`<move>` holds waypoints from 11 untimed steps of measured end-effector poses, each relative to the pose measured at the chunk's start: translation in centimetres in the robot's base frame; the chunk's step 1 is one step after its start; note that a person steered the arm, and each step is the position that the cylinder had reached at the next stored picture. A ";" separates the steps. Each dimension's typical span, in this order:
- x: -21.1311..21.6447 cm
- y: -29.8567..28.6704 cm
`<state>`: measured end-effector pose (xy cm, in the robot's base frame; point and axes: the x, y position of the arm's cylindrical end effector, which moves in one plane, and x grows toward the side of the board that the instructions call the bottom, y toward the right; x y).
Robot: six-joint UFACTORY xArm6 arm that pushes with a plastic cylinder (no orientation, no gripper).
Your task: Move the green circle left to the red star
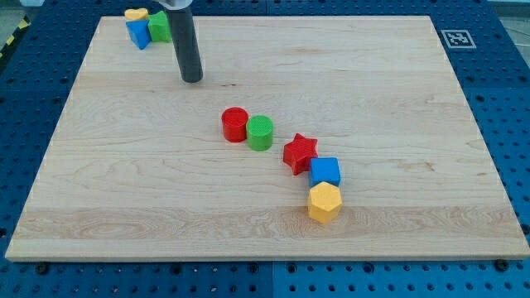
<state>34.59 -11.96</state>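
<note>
The green circle (260, 132) sits near the board's middle, touching a red cylinder (235, 124) on its left. The red star (300, 153) lies just right and a little below the green circle, with a small gap between them. My tip (191, 79) rests on the board up and to the left of the red cylinder, well apart from all of these blocks.
A blue cube (325, 172) touches the red star's lower right, and a yellow hexagon (325, 203) sits just below it. At the top left corner are a yellow block (136, 14), a blue block (138, 33) and a green block (159, 26). The wooden board (414, 124) lies on a blue pegboard table.
</note>
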 end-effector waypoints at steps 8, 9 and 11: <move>9.3 8.9; 9.3 8.4; 11.0 8.1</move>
